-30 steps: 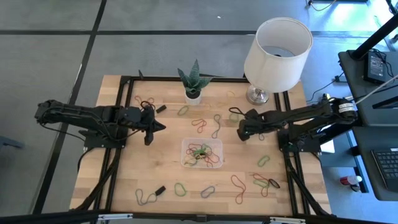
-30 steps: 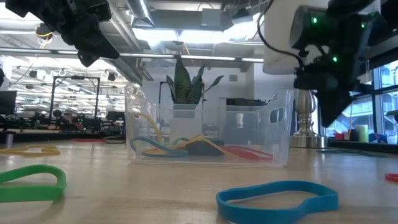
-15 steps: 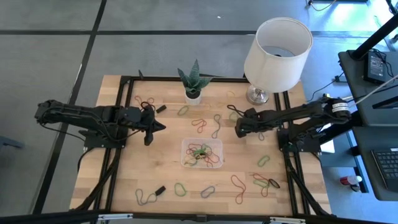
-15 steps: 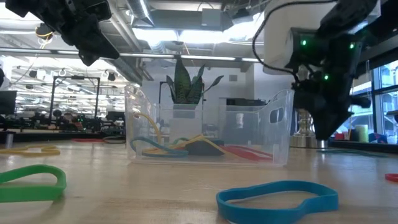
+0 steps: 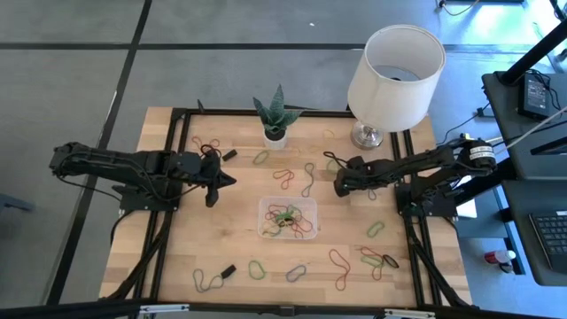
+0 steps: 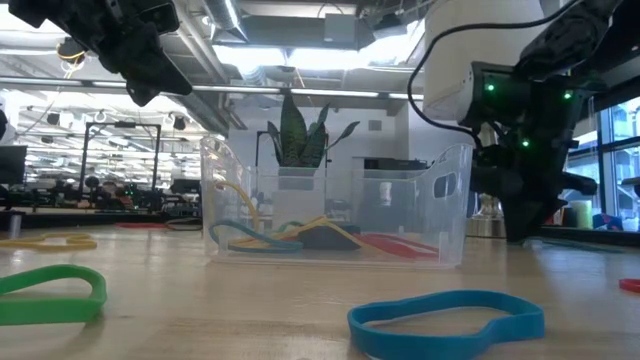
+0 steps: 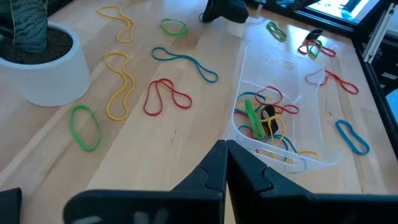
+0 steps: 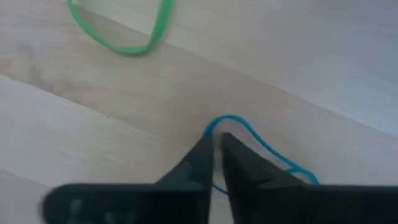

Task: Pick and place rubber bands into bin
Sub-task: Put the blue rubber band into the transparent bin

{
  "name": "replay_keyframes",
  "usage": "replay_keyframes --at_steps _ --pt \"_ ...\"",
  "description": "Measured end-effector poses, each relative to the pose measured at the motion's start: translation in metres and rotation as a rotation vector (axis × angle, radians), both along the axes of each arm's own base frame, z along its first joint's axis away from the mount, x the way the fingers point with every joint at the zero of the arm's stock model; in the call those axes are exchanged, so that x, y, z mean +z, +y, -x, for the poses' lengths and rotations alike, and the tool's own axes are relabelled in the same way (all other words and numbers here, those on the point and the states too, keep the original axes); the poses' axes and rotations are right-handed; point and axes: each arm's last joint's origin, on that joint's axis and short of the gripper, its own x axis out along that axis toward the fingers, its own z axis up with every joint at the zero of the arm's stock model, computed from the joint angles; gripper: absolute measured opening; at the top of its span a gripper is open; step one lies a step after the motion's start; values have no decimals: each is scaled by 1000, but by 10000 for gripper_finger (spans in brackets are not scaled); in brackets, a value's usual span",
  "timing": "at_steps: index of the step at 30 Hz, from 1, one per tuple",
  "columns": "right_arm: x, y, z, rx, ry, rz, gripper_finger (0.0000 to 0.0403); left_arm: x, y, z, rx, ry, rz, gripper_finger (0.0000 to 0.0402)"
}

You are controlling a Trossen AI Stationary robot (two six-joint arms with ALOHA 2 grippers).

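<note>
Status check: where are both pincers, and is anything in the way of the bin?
Left pincer shut, empty, hovering left of bin. Right pincer down on blue rubber band, nearly closed around it. Nothing blocks the bin.

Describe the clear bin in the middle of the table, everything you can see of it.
The bin is a small, shallow rectangular tray of clear, colourless plastic with rounded corners and a lip on its rim. It sits flat and upright on the wooden table, near the centre, in front of the potted plant. Inside lies a loose tangle of rubber bands in red, green, yellow and blue. More bands lie on the table around it. Neither gripper touches it.
</note>
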Motion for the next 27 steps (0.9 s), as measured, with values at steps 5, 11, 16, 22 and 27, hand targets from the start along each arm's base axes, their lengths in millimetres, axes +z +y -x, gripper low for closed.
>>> replay_keyframes --at_steps 5,11,16,22,27 --pt "0 0 -2 17 -16 -1 8 0 0 0 0 0 0 1" --pt "7 2 -6 29 -18 5 3 0 0 0 0 0 0 2" --pt "14 3 -11 31 -26 -11 5 0 0 0 0 0 0 2" --pt "15 2 -12 2 -32 7 34 0 0 0 1 0 -1 1" --pt "16 2 -13 1 -42 15 59 0 0 0 1 0 -1 3"
